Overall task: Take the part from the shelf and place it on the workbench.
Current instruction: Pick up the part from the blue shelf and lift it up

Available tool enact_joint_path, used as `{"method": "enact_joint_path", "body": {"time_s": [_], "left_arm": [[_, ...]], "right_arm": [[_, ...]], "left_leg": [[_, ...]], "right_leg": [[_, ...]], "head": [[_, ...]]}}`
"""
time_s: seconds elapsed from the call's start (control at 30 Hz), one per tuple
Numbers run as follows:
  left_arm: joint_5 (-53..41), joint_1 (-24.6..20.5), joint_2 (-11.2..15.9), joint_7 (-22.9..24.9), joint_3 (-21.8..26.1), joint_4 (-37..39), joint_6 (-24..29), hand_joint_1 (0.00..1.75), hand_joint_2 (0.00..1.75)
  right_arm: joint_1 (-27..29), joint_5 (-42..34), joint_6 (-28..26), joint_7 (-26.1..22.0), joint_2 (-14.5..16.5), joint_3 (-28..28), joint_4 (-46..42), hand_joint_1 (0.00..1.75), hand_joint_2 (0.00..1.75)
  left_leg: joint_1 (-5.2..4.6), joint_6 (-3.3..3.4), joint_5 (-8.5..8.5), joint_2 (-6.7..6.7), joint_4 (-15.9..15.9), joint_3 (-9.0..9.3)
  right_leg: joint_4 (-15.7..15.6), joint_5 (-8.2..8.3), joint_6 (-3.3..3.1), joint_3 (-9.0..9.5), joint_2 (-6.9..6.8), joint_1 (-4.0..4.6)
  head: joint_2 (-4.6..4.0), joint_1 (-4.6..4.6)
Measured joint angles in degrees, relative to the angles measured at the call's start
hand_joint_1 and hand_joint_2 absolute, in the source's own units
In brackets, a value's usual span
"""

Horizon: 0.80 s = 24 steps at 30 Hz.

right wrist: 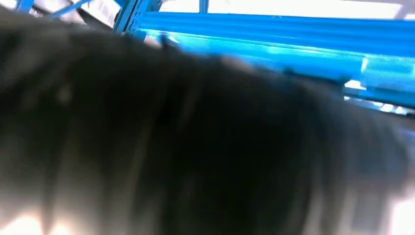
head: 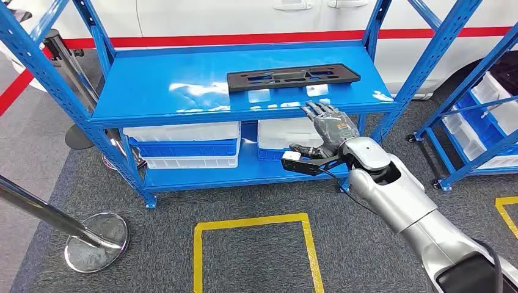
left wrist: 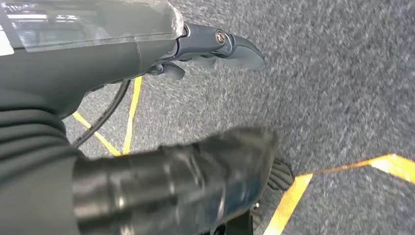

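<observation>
A long flat black part [head: 293, 77] with several cut-outs lies across the back right of the blue shelf top [head: 159, 85]. My right hand [head: 328, 125] is raised in front of the shelf's front edge, fingers stretched out and apart, fingertips at the edge and well short of the part. It holds nothing. In the right wrist view the hand [right wrist: 195, 137] is a dark blur with the blue shelf [right wrist: 293, 34] behind it. In the left wrist view my left hand [left wrist: 205, 54] hangs over grey carpet, fingers loosely extended and empty.
White and blue bins [head: 183, 143] sit on the lower shelf. A second blue rack [head: 482, 116] with bins stands at the right. A chrome stanchion base [head: 98, 241] rests on the floor at the left. Yellow tape [head: 250, 223] marks a square on the carpet.
</observation>
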Motion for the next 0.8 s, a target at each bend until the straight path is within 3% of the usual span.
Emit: {"method": "enact_joint_path", "body": {"time_s": [0.07, 0.17, 0.23, 0.37, 0.43, 0.5, 0.53, 0.57, 0.6, 0.63, 0.7, 0.73, 0.8], "left_arm": [[0.0, 0.0, 0.0, 0.4, 0.0, 0.0, 0.1, 0.00, 0.00], [0.0, -0.1, -0.1, 1.1, 0.0, 0.0, 0.4, 0.00, 0.00], [0.1, -0.2, -0.2, 1.4, 0.0, 0.1, 0.6, 0.00, 0.00], [0.2, -0.4, -0.4, 1.4, 0.0, 0.2, 0.9, 0.00, 0.00], [0.2, -0.4, -0.5, 1.5, 0.0, 0.3, 1.1, 0.00, 0.00], [0.2, -0.4, -0.5, 1.5, 0.0, 0.3, 1.2, 0.00, 0.00], [0.2, -0.4, -0.5, 1.6, 0.0, 0.3, 1.3, 0.00, 0.00], [0.2, -0.3, -0.5, 1.7, 0.0, 0.3, 1.4, 0.00, 0.00], [0.2, -0.3, -0.5, 1.8, 0.0, 0.4, 1.5, 0.00, 0.00], [0.2, -0.3, -0.5, 2.0, 0.0, 0.4, 1.8, 0.00, 0.00], [0.3, -0.3, -0.4, 2.4, 0.0, 0.4, 2.4, 0.00, 0.00], [0.4, -0.4, -0.4, 2.5, 0.1, 0.4, 2.5, 0.00, 0.00], [0.7, -0.4, -0.3, 2.4, 0.1, 0.4, 2.5, 0.00, 0.00]], "right_arm": [[-0.1, 0.1, 0.2, 0.0, 0.0, 0.1, 0.0, 0.00, 0.00], [-1.2, 0.7, 0.5, 0.0, 0.3, 0.2, 0.3, 0.00, 0.00], [-2.0, 1.0, 0.6, 0.0, 0.8, 0.4, 0.5, 0.00, 0.00], [-3.5, 1.0, 0.7, 0.0, 1.8, 1.1, 1.0, 0.00, 0.00], [-4.5, 1.0, 0.9, 0.1, 2.4, 1.5, 1.2, 0.00, 0.00], [-5.0, 1.0, 0.9, 0.2, 2.9, 1.8, 1.4, 0.00, 0.00], [-5.1, 1.0, 0.9, 0.2, 3.1, 2.0, 1.4, 0.00, 0.00], [-5.2, 1.0, 0.9, 0.3, 3.2, 2.2, 1.5, 0.00, 0.00], [-5.4, 1.0, 0.8, 0.4, 3.2, 2.4, 1.5, 0.00, 0.00], [-5.8, 1.0, 0.8, 0.5, 3.3, 2.5, 1.5, 0.00, 0.00], [-6.9, 1.0, 0.8, 0.8, 3.4, 2.6, 1.5, 0.00, 0.00], [-7.4, 1.0, 0.8, 0.9, 3.4, 2.6, 1.5, 0.00, 0.00], [-7.9, 1.0, 0.8, 1.1, 3.4, 2.6, 1.5, 0.00, 0.00]], "left_leg": [[0.00, -0.03, -0.06, -0.03, 0.1, 0.03], [-0.08, -0.42, -0.38, -0.09, 0.5, 0.05], [-0.22, -0.92, -0.50, -0.11, 0.7, -0.15], [-0.24, -2.04, -1.18, -0.09, 1.4, -0.47], [-0.16, -2.59, -3.89, -0.04, 5.9, -2.44], [-0.13, -2.92, -7.12, -0.02, 13.3, -5.96], [-0.14, -2.97, -7.71, -0.02, 15.8, -7.26], [-0.14, -2.91, -7.17, -0.02, 16.2, -7.62], [-0.15, -2.75, -5.58, -0.02, 14.3, -6.88], [-0.17, -2.47, -3.34, -0.02, 10.6, -5.19], [-0.39, -1.85, -0.54, -0.05, 3.4, -1.74], [-0.53, -1.62, -0.12, -0.07, 1.3, -0.75], [-0.73, -1.28, -0.29, -0.12, 0.4, -0.39]], "right_leg": [[-2.0, 1.69, -0.06, 0.96, -0.02, -0.02], [-13.1, 6.97, -0.53, 6.36, -0.03, 0.06], [-17.1, 7.92, -0.88, 8.19, 0.01, 0.34], [-17.5, 8.15, -1.87, 8.27, -0.01, 0.21], [-17.8, 8.28, -2.48, 8.39, -0.06, 0.03], [-17.7, 8.22, -2.77, 8.40, -0.07, 0.15], [-17.7, 8.18, -2.82, 8.43, -0.08, 0.22], [-17.7, 8.14, -2.86, 8.46, -0.08, 0.28], [-17.6, 8.08, -2.87, 8.51, -0.07, 0.34], [-17.6, 7.99, -2.85, 8.59, -0.05, 0.39], [-17.5, 7.81, -2.63, 8.63, 0.00, 0.59], [-17.5, 7.76, -2.42, 8.61, 0.00, 0.65], [-17.7, 7.79, -1.84, 8.63, -0.01, 0.62]], "head": [[0.00, 0.00], [-0.01, -0.01], [-0.01, -0.04], [-0.01, -0.04], [-0.01, -0.07], [-0.01, -0.09], [-0.01, -0.09], [-0.02, -0.09], [-0.02, -0.09], [-0.02, -0.09], [-0.01, -0.09], [-0.01, -0.08], [0.00, -0.10]]}}
